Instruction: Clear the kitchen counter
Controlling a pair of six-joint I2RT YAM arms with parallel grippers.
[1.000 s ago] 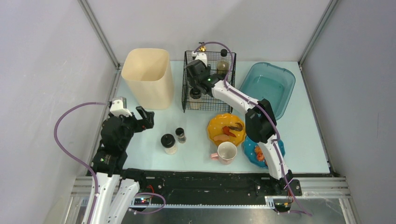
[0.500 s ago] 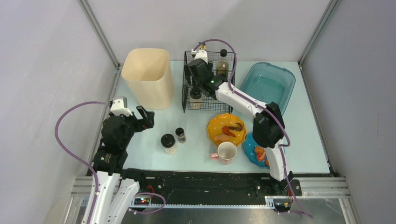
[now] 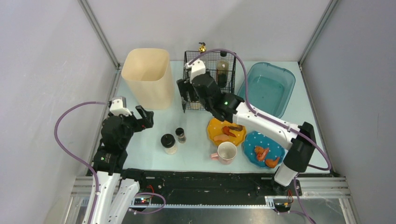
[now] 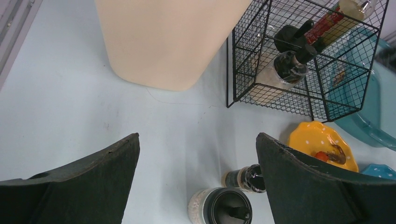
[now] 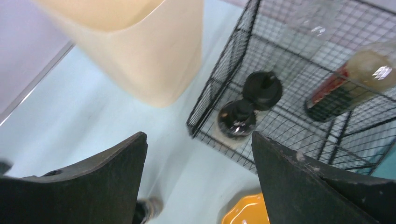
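The desk (image 3: pixel 198 135) is pale mint-blue, smooth and matte. The right pincer (image 5: pixel 198 135) hovers released beside the wire basket (image 3: pixel 211 59). The left pincer (image 4: pixel 197 140), also released, is well left of it.

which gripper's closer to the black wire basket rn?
Right. The right gripper hovers at the wire basket's near-left corner; the left gripper sits well off to the left, in front of the beige bin.

The table (image 3: pixel 144 140) looks smooth and matt; the basket (image 4: pixel 355 60) is black metal wire; the tub (image 3: pixel 271 88) is translucent, glossy plastic.
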